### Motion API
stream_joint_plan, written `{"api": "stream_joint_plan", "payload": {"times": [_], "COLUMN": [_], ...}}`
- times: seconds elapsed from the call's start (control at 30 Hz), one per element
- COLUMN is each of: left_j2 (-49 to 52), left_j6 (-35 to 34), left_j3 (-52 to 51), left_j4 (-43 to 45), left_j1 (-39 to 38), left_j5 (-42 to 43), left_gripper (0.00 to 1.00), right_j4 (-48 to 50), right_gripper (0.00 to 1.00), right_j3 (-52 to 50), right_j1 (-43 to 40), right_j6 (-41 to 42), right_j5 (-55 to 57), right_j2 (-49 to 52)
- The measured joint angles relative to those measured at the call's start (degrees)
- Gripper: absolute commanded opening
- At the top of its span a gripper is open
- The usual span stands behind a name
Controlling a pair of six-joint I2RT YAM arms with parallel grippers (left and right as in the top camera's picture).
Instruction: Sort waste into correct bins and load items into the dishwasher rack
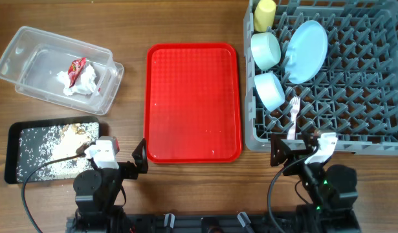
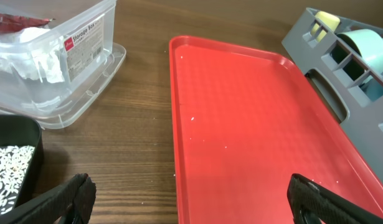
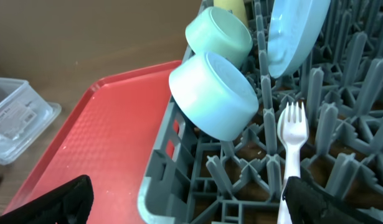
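The grey dishwasher rack (image 1: 354, 77) at the right holds the yellow cup (image 1: 265, 14), a pale green bowl (image 1: 265, 50), a pale blue bowl (image 1: 270, 90), the pale blue plate (image 1: 306, 52) and the white fork (image 1: 294, 115). The spoon is partly visible behind the fork. The clear tub (image 1: 30, 65) holds the red wrapper (image 1: 76, 68) and white napkin (image 1: 83, 84). The black tray (image 1: 14, 152) holds the food scraps (image 1: 72, 136). My left gripper (image 2: 188, 199) is open and empty over the red tray's near left edge. My right gripper (image 3: 188, 199) is open and empty at the rack's near left corner, by the fork (image 3: 293, 134).
The red serving tray (image 1: 192, 102) lies between the bins and the rack, with only a few crumbs on it. The clear tub's lid sits under it. Both arm bases stand at the table's near edge.
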Motion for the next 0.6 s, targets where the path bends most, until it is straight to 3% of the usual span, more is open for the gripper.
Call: {"api": "stream_joint_plan", "payload": {"times": [0.2, 0.6], "left_j2": [0.0, 0.0], "left_j6": [0.0, 0.0], "left_j3": [0.0, 0.0], "left_j4": [0.0, 0.0], "left_j1": [0.0, 0.0], "left_j5": [0.0, 0.0], "left_gripper": [1.0, 1.0], "right_j4": [3.1, 3.9], "right_gripper": [1.0, 1.0], "right_j3": [-6.4, -6.8], "right_j1": [0.0, 0.0], "right_j6": [2.1, 4.3], "right_j5": [0.0, 0.0], "right_j2": [-4.3, -4.3]}}
